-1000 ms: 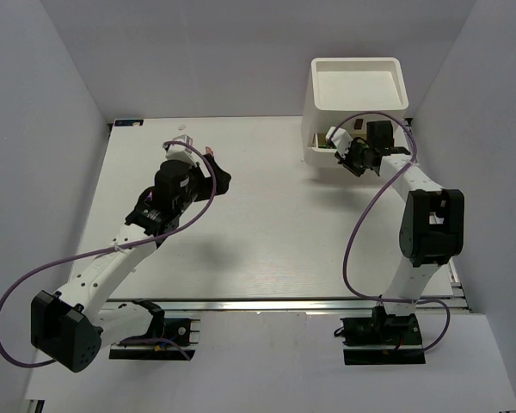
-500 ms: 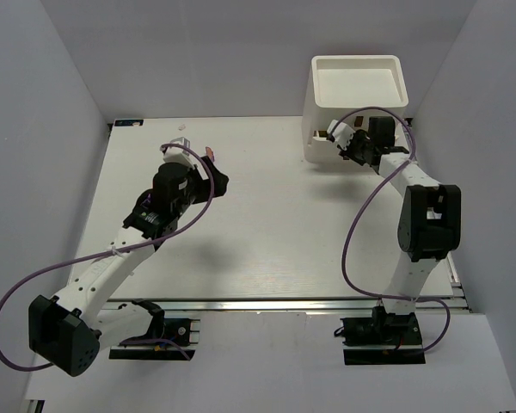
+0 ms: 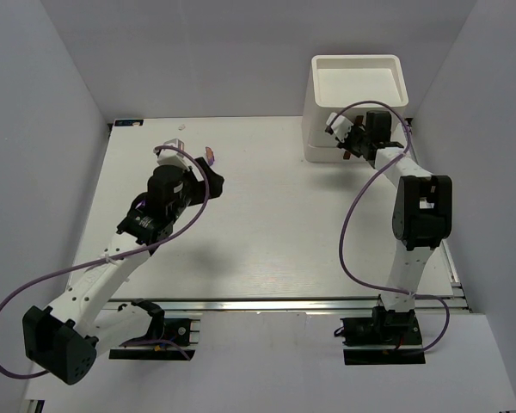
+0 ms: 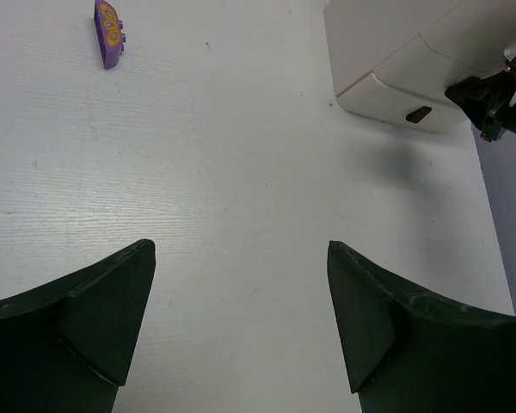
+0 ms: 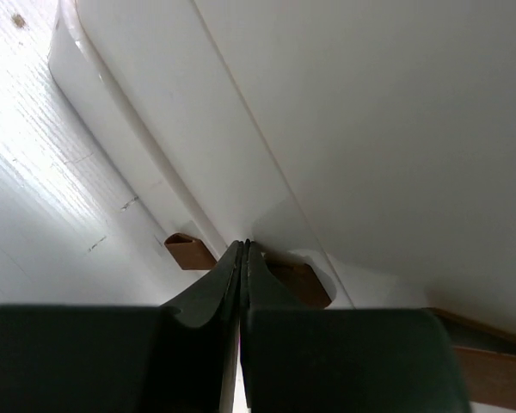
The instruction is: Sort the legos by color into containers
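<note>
A purple lego (image 3: 211, 156) lies on the table near the back; it also shows at the top left of the left wrist view (image 4: 108, 33). My left gripper (image 3: 210, 178) is open and empty, just short of that lego (image 4: 241, 249). The white stacked container unit (image 3: 357, 103) stands at the back right with its top tray open. My right gripper (image 3: 347, 143) is shut, its tips (image 5: 245, 246) pressed against the unit's drawer front between two brown handles (image 5: 189, 251). No green legos are in view.
Grey walls enclose the table on the left, back and right. The unit's lower drawer front and one handle (image 4: 419, 114) show in the left wrist view, with my right gripper (image 4: 497, 96) beside them.
The right gripper has moved toward the unit and the lower drawer, open a second ago, now sits flush. The left gripper has shifted slightly left.
</note>
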You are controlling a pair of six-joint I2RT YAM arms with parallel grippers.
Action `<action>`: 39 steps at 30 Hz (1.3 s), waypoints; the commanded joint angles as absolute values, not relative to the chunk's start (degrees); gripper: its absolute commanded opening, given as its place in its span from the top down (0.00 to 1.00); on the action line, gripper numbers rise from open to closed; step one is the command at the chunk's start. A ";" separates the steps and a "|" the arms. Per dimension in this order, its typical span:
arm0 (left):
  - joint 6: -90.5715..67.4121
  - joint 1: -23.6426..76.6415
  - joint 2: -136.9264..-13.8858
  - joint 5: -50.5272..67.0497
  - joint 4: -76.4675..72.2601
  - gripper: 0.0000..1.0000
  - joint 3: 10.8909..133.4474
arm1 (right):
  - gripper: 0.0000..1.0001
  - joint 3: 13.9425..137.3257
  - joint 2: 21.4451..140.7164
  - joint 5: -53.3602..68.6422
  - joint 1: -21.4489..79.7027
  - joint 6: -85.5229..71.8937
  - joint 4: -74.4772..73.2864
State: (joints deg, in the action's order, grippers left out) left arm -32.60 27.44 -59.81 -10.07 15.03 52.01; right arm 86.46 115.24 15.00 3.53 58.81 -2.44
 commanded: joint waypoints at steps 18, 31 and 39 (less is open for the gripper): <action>-31.91 27.25 -57.66 -12.13 17.66 0.05 52.12 | 0.24 101.93 100.89 54.85 -1.49 61.70 -29.53; -32.78 27.25 -54.49 -12.57 18.19 0.05 49.75 | 0.22 123.65 119.17 47.55 -1.41 64.07 -32.16; -32.87 27.25 -53.70 -13.80 19.51 0.05 49.48 | 0.25 122.26 121.73 45.09 -1.14 66.44 -30.75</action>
